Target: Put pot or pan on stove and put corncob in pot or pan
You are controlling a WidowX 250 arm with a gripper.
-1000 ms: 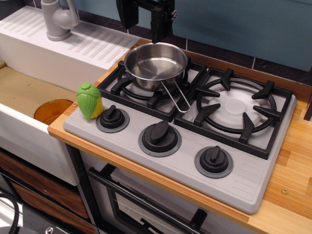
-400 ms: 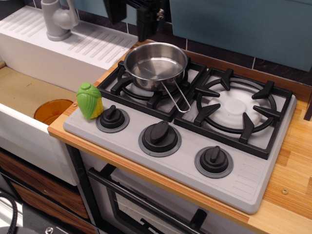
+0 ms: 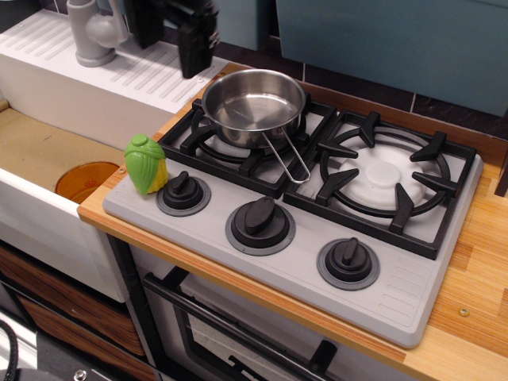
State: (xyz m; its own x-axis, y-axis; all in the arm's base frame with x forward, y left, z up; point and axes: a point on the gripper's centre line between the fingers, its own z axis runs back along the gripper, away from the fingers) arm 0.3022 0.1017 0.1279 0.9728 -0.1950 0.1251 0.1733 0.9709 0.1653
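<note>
Steel pan [image 3: 254,107]: sits on the stove [image 3: 302,206] left burner, empty.
Fingers [image 3: 171,32]: you've slid left, now at pan's 10 o'clock, empty; opening unclear.
Corncob [image 3: 146,163]: at pan's 8 o'clock, your next pick.

The small round pan [image 3: 254,107] is polished stainless steel, mirror-bright inside, with a thin bare wire handle. The grey cooktop [image 3: 302,262] looks like matt moulded plastic, its black grates and knobs faintly glossy, while the green-and-yellow toy corncob [image 3: 146,163] is smooth shiny plastic. The countertop [image 3: 476,294] is pale varnished wood.
</note>
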